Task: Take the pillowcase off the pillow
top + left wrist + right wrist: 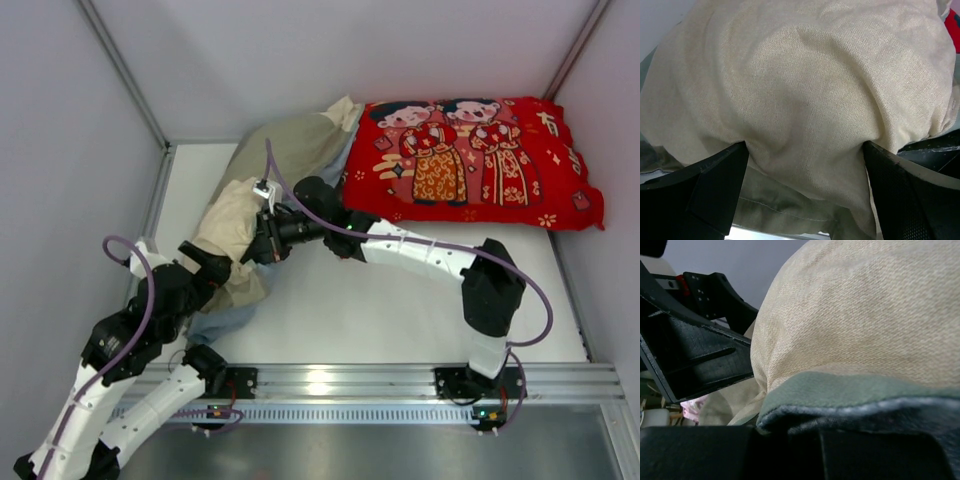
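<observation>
Lying bunched on the worktop point(400, 310) left of a red printed pillow point(470, 160), from above: the pillowcase point(240, 205). Left wrist: cream cloth bulging between left fingers point(715, 185) spread wide apart. Right wrist: right fingers point(790, 455) pinched together on its green-grey hem.

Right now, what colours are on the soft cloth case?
The soft cloth pillowcase is cream and sage-green with a blue-grey edge; top external view is best.
</observation>
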Available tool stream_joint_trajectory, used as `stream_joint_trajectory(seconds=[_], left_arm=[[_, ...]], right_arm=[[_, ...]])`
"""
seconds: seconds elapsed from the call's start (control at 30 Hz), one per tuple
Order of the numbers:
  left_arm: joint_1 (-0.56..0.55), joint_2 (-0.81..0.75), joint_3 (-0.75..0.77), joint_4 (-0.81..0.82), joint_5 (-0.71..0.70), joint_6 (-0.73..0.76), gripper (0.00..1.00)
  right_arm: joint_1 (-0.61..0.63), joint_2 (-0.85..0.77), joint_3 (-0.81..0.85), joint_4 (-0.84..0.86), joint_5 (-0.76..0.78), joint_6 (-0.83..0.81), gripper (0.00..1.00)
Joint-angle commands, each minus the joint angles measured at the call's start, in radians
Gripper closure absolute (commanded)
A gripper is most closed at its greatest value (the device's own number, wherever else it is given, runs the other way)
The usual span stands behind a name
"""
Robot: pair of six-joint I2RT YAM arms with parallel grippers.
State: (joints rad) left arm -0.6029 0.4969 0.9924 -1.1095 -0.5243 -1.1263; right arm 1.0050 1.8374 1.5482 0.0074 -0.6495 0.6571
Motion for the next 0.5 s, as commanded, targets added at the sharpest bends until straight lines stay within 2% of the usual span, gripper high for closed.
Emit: stream_joint_trajectory(seconds=[0.0, 0.07, 0.13, 0.17, 0.2, 0.23, 0.33, 0.37, 0.47], left_arm=[[-0.001, -0.018, -0.020, 0.108, -0.023, -0.012, 0.01], [-0.001, -0.018, -0.038, 0.138, -0.011, 0.003, 0.02], [-0.003, -0.002, -0.047, 0.165, -0.003, 0.010, 0.11], [-0.001, 0.003, -0.046, 0.168, -0.005, 0.022, 0.47], [-0.001, 0.008, -0.043, 0.166, -0.008, 0.026, 0.75], [-0.001, 0.005, -0.038, 0.162, -0.016, 0.025, 1.00], [-0.003, -0.046, -0.029, 0.117, -0.055, 0.010, 1.00], [-0.001, -0.058, -0.009, 0.090, -0.072, -0.007, 1.00], [-0.003, -0.086, 0.066, -0.034, -0.140, -0.023, 1.00]], right_arm=[[0.023, -0.098, -0.010, 0.209, -0.124, 0.062, 1.00], [0.030, -0.110, -0.026, 0.223, -0.140, 0.064, 1.00], [0.040, -0.122, -0.040, 0.218, -0.142, 0.053, 1.00], [0.044, -0.130, -0.045, 0.209, -0.141, 0.027, 0.98], [0.046, -0.135, -0.048, 0.194, -0.134, 0.006, 0.91], [0.049, -0.151, -0.048, 0.115, -0.118, -0.026, 0.54], [0.050, -0.196, -0.054, -0.115, 0.087, -0.171, 0.04], [0.046, -0.207, -0.060, -0.147, 0.188, -0.189, 0.01], [-0.012, -0.268, -0.129, -0.167, 0.269, -0.189, 0.01]])
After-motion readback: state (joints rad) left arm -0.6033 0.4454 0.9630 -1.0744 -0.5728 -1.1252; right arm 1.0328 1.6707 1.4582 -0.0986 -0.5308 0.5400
